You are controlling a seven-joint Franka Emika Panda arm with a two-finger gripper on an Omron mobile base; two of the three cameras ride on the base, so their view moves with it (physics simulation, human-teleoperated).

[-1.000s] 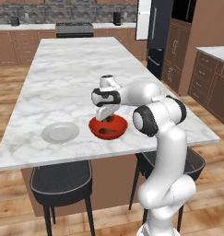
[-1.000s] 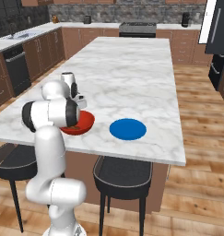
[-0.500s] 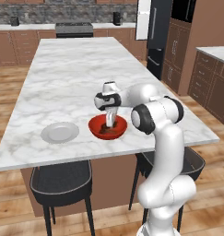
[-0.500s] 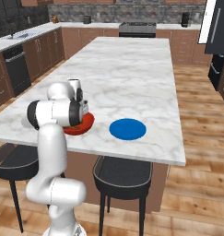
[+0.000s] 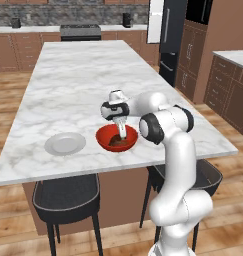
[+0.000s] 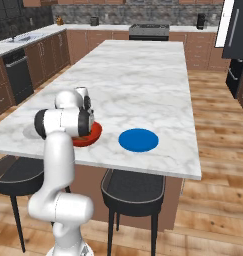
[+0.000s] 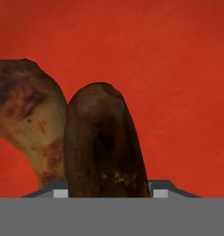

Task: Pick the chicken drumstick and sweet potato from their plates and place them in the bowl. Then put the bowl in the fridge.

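While the white arm reaches down over the near edge of the long white marble island (image 5: 83, 85), its two-finger gripper (image 5: 122, 134) hangs inside the shallow glossy red-orange bowl (image 5: 104, 137), pointing straight down. From the hand camera, a dark brown oblong sweet potato (image 7: 104, 147) rises from six o'clock between the finger tips, whose pale grey ends show at either side of its base; the jaws stand about half open, closed around it as far as can be told. Just beside it, at nine o'clock and touching its flank, lies the mottled tan-and-brown chicken drumstick (image 7: 30, 124), resting on the red floor of the bowl.

Seen from the left base camera, the round pale grey-white plate (image 5: 65, 143) sits at nine o'clock from the bowl, near it but apart, with nothing on it. Seen from the right base camera, the round bright blue plate (image 6: 138, 140) lies at three o'clock from the bowl, also bare. Far off at one o'clock in the left base view stands the tall black fridge (image 5: 174, 35).
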